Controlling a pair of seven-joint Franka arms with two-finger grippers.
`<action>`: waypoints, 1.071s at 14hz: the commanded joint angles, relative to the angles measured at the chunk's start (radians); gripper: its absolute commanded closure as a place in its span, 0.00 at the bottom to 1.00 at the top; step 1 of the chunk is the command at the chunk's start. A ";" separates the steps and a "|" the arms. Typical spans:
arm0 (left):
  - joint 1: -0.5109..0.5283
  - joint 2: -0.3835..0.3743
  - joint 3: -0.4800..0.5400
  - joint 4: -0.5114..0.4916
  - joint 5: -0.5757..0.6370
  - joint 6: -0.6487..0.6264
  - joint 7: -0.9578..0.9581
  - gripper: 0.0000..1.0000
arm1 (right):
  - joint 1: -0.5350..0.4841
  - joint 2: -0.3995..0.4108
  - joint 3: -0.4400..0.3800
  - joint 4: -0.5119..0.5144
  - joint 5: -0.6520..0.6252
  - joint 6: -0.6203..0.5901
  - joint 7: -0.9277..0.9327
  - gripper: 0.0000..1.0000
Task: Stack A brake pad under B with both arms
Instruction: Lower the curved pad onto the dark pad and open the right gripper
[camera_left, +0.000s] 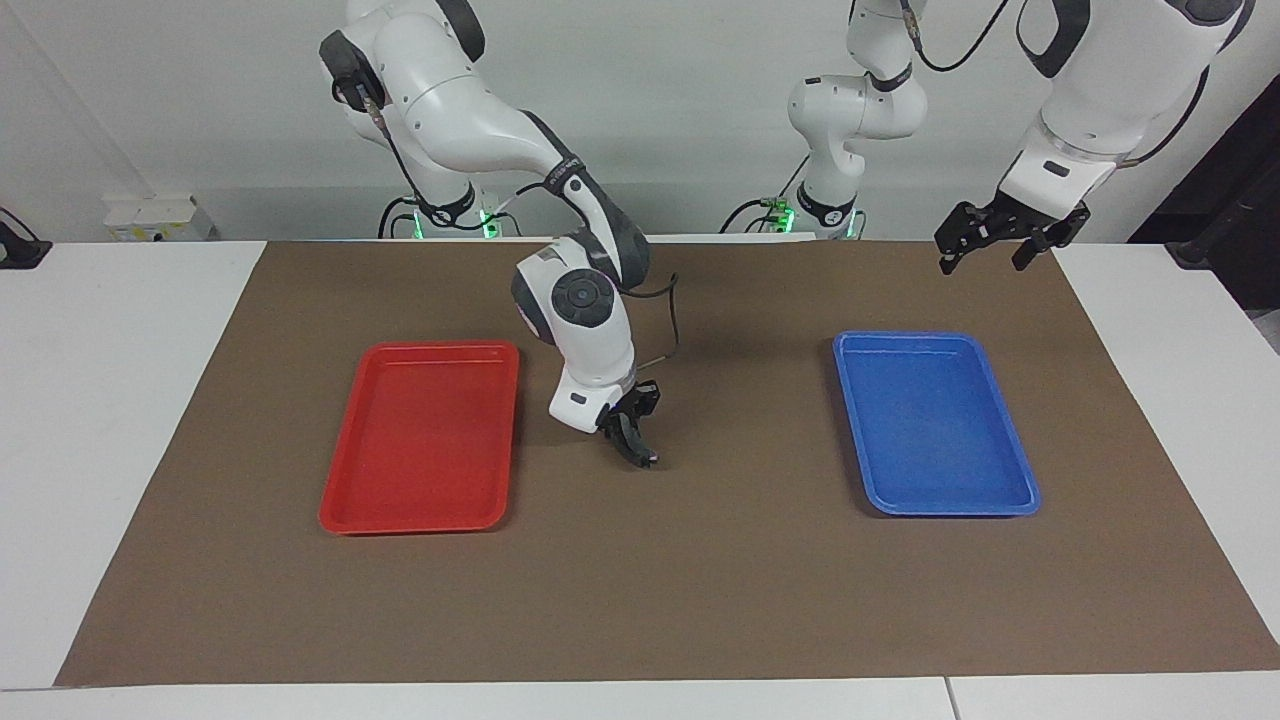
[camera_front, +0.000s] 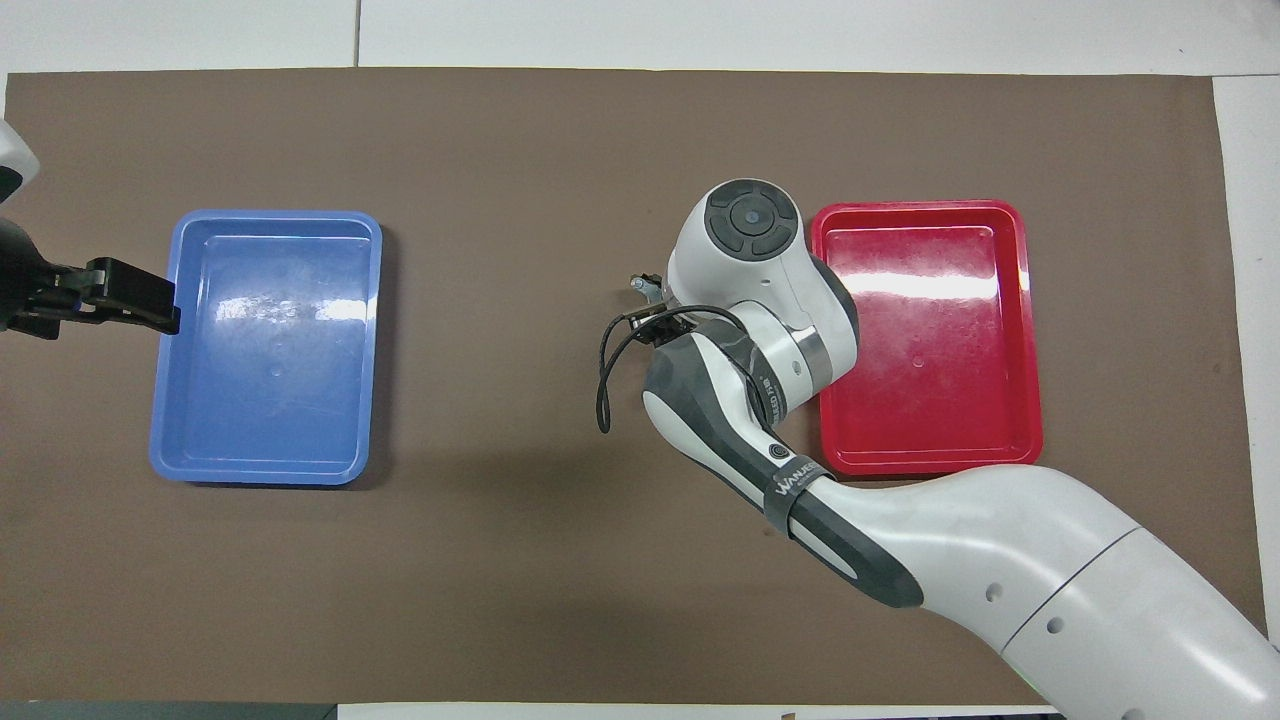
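Of the short stubby A brake pad and the long crescent pad B, only one shows, in my right gripper in the facing view. My right gripper (camera_left: 636, 447) hangs low over the brown mat (camera_left: 700, 560), between the red tray (camera_left: 425, 440) and the middle of the table, with its tips close to the mat. From above it is hidden under its own wrist (camera_front: 750, 215). I cannot tell which pad is in it. My left gripper (camera_left: 985, 245) is open and empty, raised over the mat's edge at the left arm's end. From above it (camera_front: 130, 297) shows beside the blue tray (camera_front: 265, 345).
The red tray (camera_front: 925, 340) lies toward the right arm's end and the blue tray (camera_left: 935, 420) toward the left arm's end. Both show nothing inside. The right arm's forearm (camera_front: 900, 540) crosses the mat beside the red tray. A black cable (camera_front: 607, 370) loops off its wrist.
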 joint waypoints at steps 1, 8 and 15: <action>-0.009 -0.016 0.007 -0.026 -0.014 0.014 0.001 0.00 | -0.016 -0.019 0.014 -0.028 -0.013 0.023 -0.020 1.00; -0.011 -0.018 0.008 -0.035 -0.014 0.013 0.001 0.00 | -0.016 -0.034 0.018 -0.072 -0.013 0.038 -0.041 1.00; -0.011 -0.018 0.007 -0.035 -0.017 0.013 0.000 0.00 | -0.009 -0.051 0.018 -0.115 -0.015 0.060 -0.046 1.00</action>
